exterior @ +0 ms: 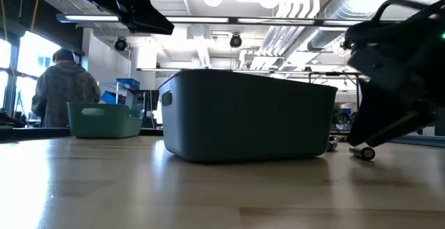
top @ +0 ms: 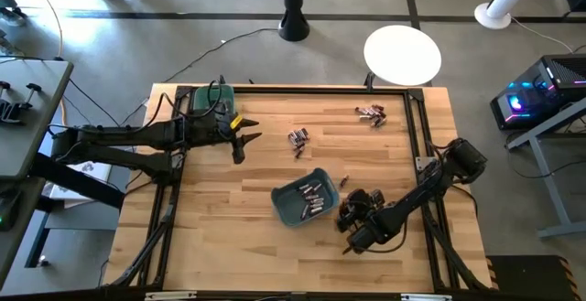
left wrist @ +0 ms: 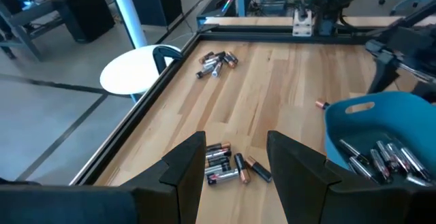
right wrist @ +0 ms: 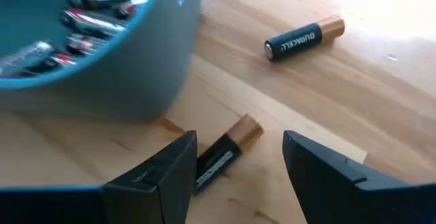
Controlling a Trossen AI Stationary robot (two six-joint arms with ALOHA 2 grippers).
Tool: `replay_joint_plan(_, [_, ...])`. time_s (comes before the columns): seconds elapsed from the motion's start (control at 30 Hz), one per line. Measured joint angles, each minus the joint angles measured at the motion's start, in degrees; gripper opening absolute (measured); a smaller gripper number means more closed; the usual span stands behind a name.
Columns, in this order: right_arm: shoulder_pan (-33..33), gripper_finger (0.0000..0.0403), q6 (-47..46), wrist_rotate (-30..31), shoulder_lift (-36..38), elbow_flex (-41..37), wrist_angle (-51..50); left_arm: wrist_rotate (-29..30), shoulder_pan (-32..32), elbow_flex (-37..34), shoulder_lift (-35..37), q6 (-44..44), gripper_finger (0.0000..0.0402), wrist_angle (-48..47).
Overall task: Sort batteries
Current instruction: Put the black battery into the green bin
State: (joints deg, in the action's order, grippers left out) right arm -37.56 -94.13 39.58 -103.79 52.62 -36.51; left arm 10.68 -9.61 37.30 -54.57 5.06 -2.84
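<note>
Right gripper [right wrist: 235, 173] low over the wooden table [top: 229, 219], just beside the teal bin [top: 303, 200], fingers spread and clasping nothing. Directly ahead, between the two dark fingers in the right wrist view, a loose copper-and-black battery [right wrist: 223, 152] flat on the wood, long axis running slantwise into the gap, copper end pointing away from the wrist, dark end nearest it. Not yet touched by either finger, as far as can be judged. Close alongside, the bin's wall, its lower edge just beside the battery; likely little room for the finger on that side to settle without nudging the wall.

Farther off, a second loose battery [right wrist: 304, 39], lying flat, well clear of the fingers. Inside the bin, sorted batteries [top: 309, 198] in a small heap.

Left gripper [top: 245, 134] raised at the table's far left near the green bin [top: 209, 95], fingers parted and empty. Ahead of it in the left wrist view, a middle cluster of batteries [left wrist: 228, 166], mostly lying crosswise to the gap between the fingers. Beyond, another cluster [left wrist: 216, 62] near the far right corner of the table.

Right arm plainly the nearer to the battery by the teal bin; left arm the nearer to the middle cluster.

Off the table: a round white disc [top: 402, 52] on the floor, and in the low view a person [exterior: 64, 90] standing in the room behind.
</note>
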Motion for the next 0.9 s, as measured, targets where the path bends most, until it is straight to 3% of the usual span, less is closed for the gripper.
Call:
replay_joint_plan(0.23, [2.0, 0.0186, 2.9, -5.6, 0.2, -1.2, -1.5, 0.9, 0.3, 0.0, 0.0, 0.1, 0.0149, -2.4])
replay_joint_plan(0.5, [1.0, 0.0031, 2.7, -7.1, 0.5, -0.9, -9.5, 0.9, 2.1, 0.0, 0.0, 2.0, 0.0149, -3.3])
replay_joint_plan(0.6, [-1.1, 0.0022, 1.9, -6.9, 2.9, 0.2, -15.4, 0.8, 3.2, 0.0, 0.0, 3.6, 0.0149, -3.1])
replay_joint_plan(0.73, [-4.9, 0.004, 1.5, 3.6, 10.1, 2.4, -18.3, -1.9, 3.0, 0.0, -0.2, 4.4, 0.0149, -2.2])
replay_joint_plan(0.9, [-9.5, 0.0021, 21.9, 23.7, 19.0, 2.8, -5.3, -16.0, 2.4, -3.3, -1.5, 11.5, 0.0149, 10.7])
